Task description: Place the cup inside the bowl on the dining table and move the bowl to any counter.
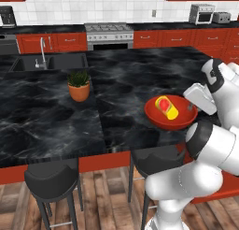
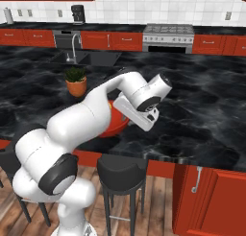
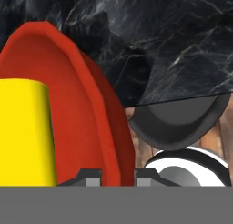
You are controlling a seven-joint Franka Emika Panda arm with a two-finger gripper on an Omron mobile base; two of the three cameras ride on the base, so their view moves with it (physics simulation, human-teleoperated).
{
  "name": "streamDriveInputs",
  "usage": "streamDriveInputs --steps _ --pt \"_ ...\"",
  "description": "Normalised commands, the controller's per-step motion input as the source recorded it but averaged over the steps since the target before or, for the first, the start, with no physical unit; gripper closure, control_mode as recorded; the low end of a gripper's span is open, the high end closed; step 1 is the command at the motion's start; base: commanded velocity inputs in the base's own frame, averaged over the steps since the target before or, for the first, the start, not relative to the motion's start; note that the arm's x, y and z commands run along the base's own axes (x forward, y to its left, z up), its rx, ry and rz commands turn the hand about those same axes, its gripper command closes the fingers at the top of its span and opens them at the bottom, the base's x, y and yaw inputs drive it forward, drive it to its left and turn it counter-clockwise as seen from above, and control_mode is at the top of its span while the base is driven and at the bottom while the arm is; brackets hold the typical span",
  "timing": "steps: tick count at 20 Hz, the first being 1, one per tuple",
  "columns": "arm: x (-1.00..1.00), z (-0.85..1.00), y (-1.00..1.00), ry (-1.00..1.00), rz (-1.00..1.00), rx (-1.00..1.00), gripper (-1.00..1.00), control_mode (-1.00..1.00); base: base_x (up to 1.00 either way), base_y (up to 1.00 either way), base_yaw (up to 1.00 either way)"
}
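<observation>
A glossy red-orange round bowl (image 1: 179, 121) holds a small yellow cup (image 1: 167, 107) with a red patch, on a black, white-veined marble table (image 1: 51, 117) with a red base.

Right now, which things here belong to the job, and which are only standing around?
Job: cup lying in the bowl; dining table; counter; tool closed on the bowl's rim.
Not job: potted plant, stools, sink, stove.
</observation>
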Motion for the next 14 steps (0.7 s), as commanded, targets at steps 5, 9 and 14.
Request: streamDriveInputs --steps 5,9,14 --pt "-0.05 0.08 0.00 0.00 0.00 0.00 1.00 -1.00 0.00 0.00 0.00" --pt "0.00 0.00 0.00 0.00 0.00 0.00 1.00 -1.00 0.00 0.00 0.00" --pt "0.00 0.00 0.00 0.00 0.00 0.00 1.00 -1.00 0.00 0.00 0.00"
